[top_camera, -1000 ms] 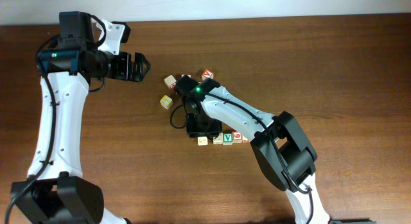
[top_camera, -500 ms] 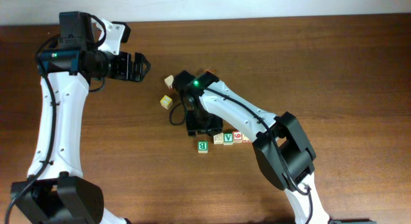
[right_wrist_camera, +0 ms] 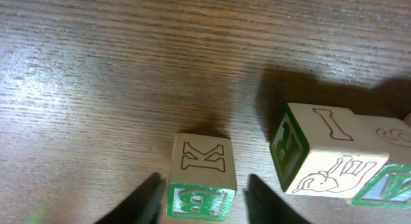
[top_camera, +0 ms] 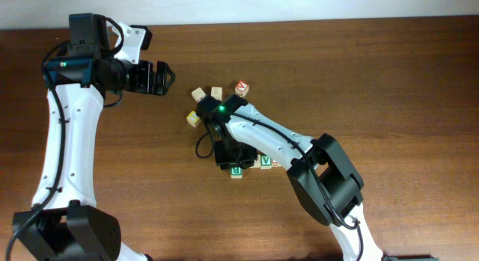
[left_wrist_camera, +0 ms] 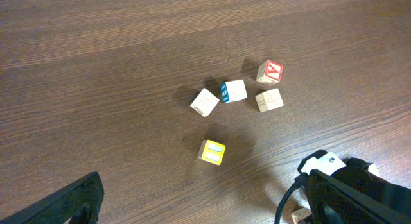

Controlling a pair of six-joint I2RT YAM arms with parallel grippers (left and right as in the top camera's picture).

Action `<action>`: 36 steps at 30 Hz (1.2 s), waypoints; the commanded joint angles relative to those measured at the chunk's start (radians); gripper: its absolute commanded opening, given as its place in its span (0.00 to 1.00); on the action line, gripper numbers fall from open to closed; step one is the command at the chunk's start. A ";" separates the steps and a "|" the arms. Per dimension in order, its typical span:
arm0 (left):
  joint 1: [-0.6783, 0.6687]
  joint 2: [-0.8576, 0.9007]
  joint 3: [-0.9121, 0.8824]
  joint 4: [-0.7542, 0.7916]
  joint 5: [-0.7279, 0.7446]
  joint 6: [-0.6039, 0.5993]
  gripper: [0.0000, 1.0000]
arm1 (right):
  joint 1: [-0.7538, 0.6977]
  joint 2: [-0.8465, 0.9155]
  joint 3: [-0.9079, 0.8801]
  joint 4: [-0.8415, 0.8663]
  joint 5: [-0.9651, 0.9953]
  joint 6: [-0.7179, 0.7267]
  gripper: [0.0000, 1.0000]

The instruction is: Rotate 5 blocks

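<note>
Shows pale wooden cube with green "B" face (right_wrist_camera: 200, 165) between fingers of right gripper (right_wrist_camera: 202, 199), beside neighbouring cubes (right_wrist_camera: 321, 156); cannot tell whether gripped or loose

Wood table (top_camera: 389, 74): blocks (top_camera: 266, 162) row, loose cubes (top_camera: 216, 92) beside.

Dark wooden table (top_camera: 389, 74), left gripper (top_camera: 166, 78) held open toward the far left corner, right gripper (top_camera: 234, 165) set over a green "B" block (top_camera: 236, 172) mid-table, green "V" block (top_camera: 266, 161) lined up near it, five loose cubes (top_camera: 216, 92) scattered nearer the far edge.
</note>
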 commanded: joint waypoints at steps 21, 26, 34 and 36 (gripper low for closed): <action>0.000 0.000 0.018 0.000 -0.003 0.020 0.99 | -0.005 -0.030 0.065 0.114 0.373 0.037 0.22; 0.000 0.000 0.018 0.000 -0.003 0.020 0.99 | -0.005 -0.029 0.013 0.172 0.365 0.037 0.22; 0.000 0.000 0.018 0.000 -0.003 0.020 0.99 | -0.007 -0.029 0.013 0.309 0.479 0.016 0.22; 0.000 0.000 0.018 0.000 -0.003 0.020 0.99 | -0.008 -0.029 0.013 0.382 0.500 -0.044 0.23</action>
